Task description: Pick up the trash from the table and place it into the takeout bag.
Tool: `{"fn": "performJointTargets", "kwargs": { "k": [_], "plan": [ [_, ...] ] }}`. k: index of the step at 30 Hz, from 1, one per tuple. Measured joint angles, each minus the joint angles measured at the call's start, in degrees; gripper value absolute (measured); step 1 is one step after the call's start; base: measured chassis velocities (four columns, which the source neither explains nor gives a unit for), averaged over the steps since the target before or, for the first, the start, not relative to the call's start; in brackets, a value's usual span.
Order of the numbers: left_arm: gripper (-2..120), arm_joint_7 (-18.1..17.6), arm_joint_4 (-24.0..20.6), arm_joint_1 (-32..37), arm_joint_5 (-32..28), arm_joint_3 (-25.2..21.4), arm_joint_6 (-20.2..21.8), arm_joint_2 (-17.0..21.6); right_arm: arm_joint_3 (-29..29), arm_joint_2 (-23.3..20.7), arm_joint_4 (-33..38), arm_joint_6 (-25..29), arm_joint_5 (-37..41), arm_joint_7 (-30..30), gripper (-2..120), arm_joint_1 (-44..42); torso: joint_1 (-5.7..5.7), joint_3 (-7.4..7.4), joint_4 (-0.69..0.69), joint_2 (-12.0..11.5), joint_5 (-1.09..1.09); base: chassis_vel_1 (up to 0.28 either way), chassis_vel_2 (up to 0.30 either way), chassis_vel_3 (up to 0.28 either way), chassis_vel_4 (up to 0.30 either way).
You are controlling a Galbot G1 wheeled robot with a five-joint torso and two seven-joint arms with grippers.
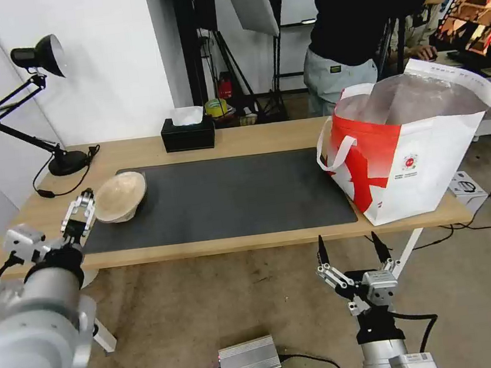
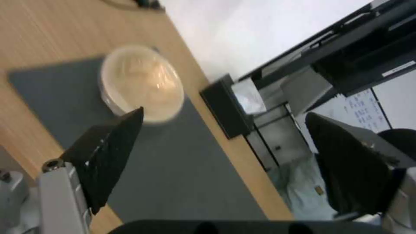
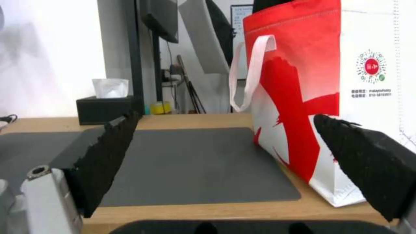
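A shallow beige pulp bowl [image 1: 120, 195] lies at the left end of the dark grey mat [image 1: 229, 197] on the table [image 1: 252, 139]. My left gripper [image 1: 79, 210] hovers just left of the bowl, open, with nothing between its fingers. In the left wrist view the bowl [image 2: 141, 83] sits ahead of one finger [image 2: 112, 149] of the left gripper [image 2: 225, 113]. The takeout bag [image 1: 413, 153] stands open at the table's right end, foil lining showing. My right gripper [image 1: 350, 249] is held open in front of the table's front edge, above the table top's height, facing the bag [image 3: 312, 81] and mat [image 3: 190, 162].
A black tissue box [image 1: 187, 132] stands at the table's back edge and a black desk lamp [image 1: 36, 60] at the back left. A person stands behind the bag. A small white box [image 1: 467, 188] sits by the bag's right corner. A silver box [image 1: 249, 359] lies on the floor.
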Motion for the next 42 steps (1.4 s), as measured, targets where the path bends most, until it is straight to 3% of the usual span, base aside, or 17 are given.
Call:
{"fn": "performJointTargets", "kwargs": {
  "k": [2, 7, 23, 42],
  "plan": [
    [100, -1.89, 1.06, -3.03, -4.61, -0.12, 0.0, 1.03, 0.0, 0.0, 0.0, 0.0, 0.0, 0.0, 100, 0.0, 0.0, 0.0, 0.0, 0.0, 0.0, 0.0, 0.0, 0.0, 0.0],
    [100, -3.31, 3.15, -5.83, -8.19, 0.47, 0.64, 2.11, -0.01, 0.0, 0.0, 0.0, 0.0, 0.0, 100, 0.0, 0.0, 0.0, 0.01, 0.0, 0.0, 0.0, 0.0, 0.0, 0.0],
    [100, -7.5, 8.82, -9.86, -7.49, 3.56, 0.99, 3.74, -0.01, 0.0, 0.0, -0.01, 0.0, 0.0, 100, 0.0, 0.0, 0.0, 0.01, 0.01, 0.0, 0.0, 0.0, 0.0, 0.0],
    [100, -14.54, 22.52, -22.92, -7.51, 13.8, 1.8, 4.98, -0.01, 0.0, 0.0, -0.01, 0.01, 0.0, 100, 0.0, 0.0, 0.0, 0.0, 0.01, 0.0, 0.0, 0.0, 0.0, 0.0]
  ]
}}
